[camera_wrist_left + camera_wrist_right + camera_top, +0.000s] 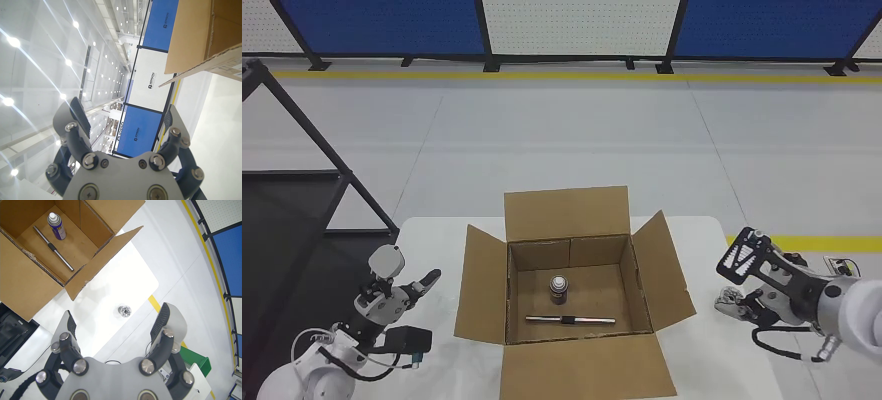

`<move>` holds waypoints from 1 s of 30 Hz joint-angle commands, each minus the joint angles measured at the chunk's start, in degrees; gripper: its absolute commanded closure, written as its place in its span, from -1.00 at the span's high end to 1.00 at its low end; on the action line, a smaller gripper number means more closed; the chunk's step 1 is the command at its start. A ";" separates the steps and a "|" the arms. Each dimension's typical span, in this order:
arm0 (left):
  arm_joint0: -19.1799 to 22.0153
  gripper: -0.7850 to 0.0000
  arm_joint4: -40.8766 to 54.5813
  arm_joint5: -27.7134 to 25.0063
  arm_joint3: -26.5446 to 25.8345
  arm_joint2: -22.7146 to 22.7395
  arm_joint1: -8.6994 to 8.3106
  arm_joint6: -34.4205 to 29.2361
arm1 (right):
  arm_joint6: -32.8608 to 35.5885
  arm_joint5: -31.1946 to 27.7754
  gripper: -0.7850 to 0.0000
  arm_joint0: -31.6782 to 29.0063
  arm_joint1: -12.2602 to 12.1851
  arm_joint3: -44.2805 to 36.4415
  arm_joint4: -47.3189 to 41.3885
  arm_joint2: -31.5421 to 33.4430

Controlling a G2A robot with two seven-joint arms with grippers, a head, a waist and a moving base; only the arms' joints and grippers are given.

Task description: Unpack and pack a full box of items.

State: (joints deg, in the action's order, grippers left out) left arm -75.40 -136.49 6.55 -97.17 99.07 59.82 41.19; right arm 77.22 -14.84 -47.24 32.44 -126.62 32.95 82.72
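An open cardboard box (488, 290) stands mid-table with its four flaps spread. Inside it a blue spray can (559, 289) stands upright, and a metal rod (570, 320) with a dark sleeve lies in front of it; the right wrist view looks down on the can (56, 226) and the rod (53, 248). A small silver spool-like part (124, 311) sits on the white table to the right of the box. My right gripper (117, 313) hangs open above that part, apart from it. To the left of the box, my left gripper (122, 105) stands open and empty, tilted upward, with a box flap (189, 37) beside it.
A black metal rack (302, 200) stands beyond the table's left side. A green bin (196, 361) sits on the floor off the table's right edge. The table's rounded right corner (154, 283) lies close to the silver part.
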 commanded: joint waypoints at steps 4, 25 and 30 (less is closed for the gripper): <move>0.00 1.00 0.00 0.00 0.00 0.00 0.00 0.00 | -0.01 0.00 1.00 0.00 0.00 0.00 0.00 0.00; -1.49 1.00 1.82 -1.94 3.63 4.22 -1.09 5.46 | -14.48 -0.49 1.00 26.71 9.45 11.62 -4.13 -33.62; -2.01 1.00 3.07 -0.82 3.52 3.87 -1.16 7.06 | -17.17 2.36 1.00 36.01 15.63 19.84 -4.19 -46.03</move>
State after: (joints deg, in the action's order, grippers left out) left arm -77.34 -133.75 5.43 -93.48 103.12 58.66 47.93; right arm 60.93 -13.13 -13.19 46.66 -108.57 28.62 39.72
